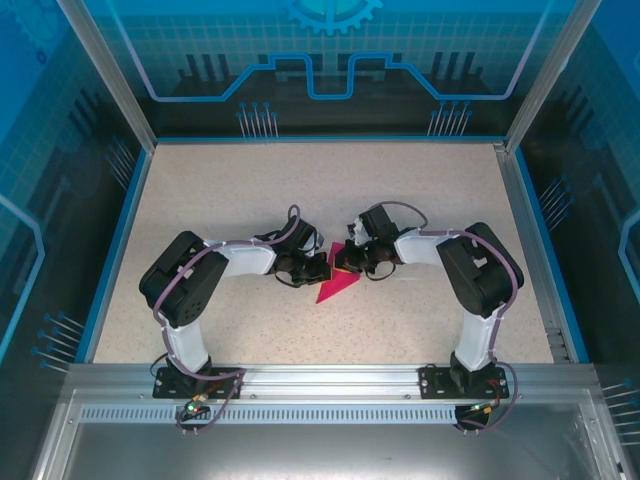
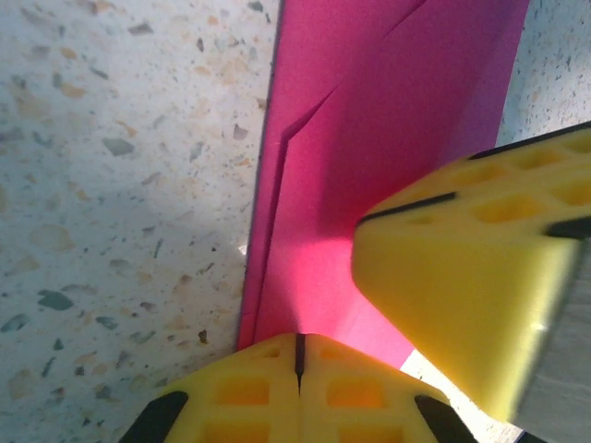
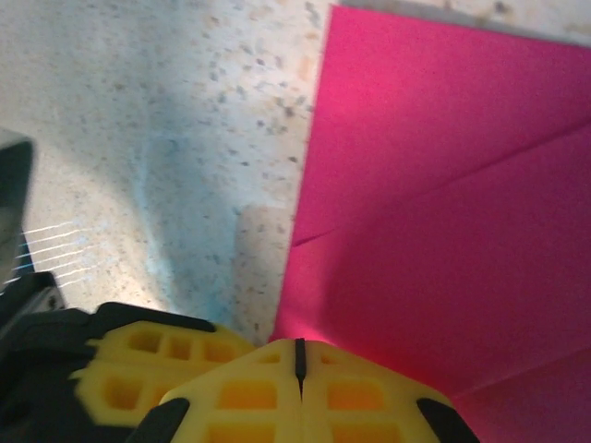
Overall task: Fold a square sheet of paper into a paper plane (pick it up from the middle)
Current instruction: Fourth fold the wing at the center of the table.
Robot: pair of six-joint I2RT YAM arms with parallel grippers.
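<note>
The magenta-pink sheet of paper (image 1: pixel 332 288) lies folded on the speckled table, a wedge with its point toward the near left. Folded layers and creases show on the paper (image 2: pixel 369 138) in the left wrist view, and a diagonal crease crosses the paper (image 3: pixel 443 185) in the right wrist view. My left gripper (image 1: pixel 322 268) is shut, its yellow tips (image 2: pixel 298 355) down on the paper's edge with nothing between them. My right gripper (image 1: pixel 342 262) is shut too, its tips (image 3: pixel 298 360) resting on the paper close beside the left one. Both grippers hide part of the wedge from above.
The speckled table (image 1: pixel 220 200) is bounded by blue rims left and right and an aluminium rail (image 1: pixel 320 378) at the near edge, where both arm bases are bolted. Transparent blue walls enclose the cell. Both arms bend inward toward the centre.
</note>
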